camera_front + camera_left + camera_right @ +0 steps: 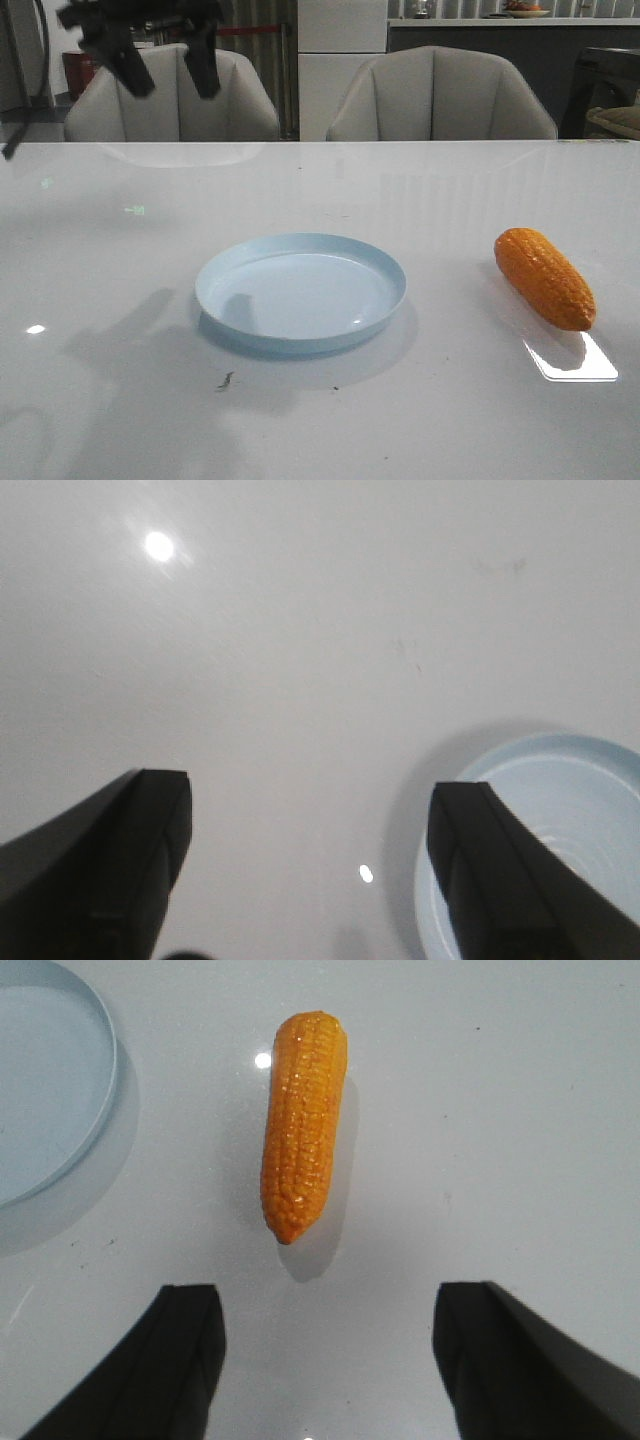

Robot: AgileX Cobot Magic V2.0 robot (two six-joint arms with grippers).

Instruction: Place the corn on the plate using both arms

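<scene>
The orange corn [545, 277] lies on the white table at the right, apart from the pale blue plate [300, 290] in the middle, which holds nothing. My left gripper [168, 68] hangs open and empty high at the far left, above and behind the plate. In the left wrist view the left gripper [310, 810] is open over bare table, with the plate's rim [560, 810] beside one finger. In the right wrist view the right gripper [325, 1325] is open and empty, just short of the corn's [303, 1125] pointed tip; the plate [45, 1090] shows at the side. The right arm is out of the front view.
The glossy white table [320, 420] carries ceiling-light reflections and a small dark speck [226, 380] in front of the plate. Two grey chairs [440, 95] stand behind the far edge. A bright glare patch [572, 362] lies near the corn.
</scene>
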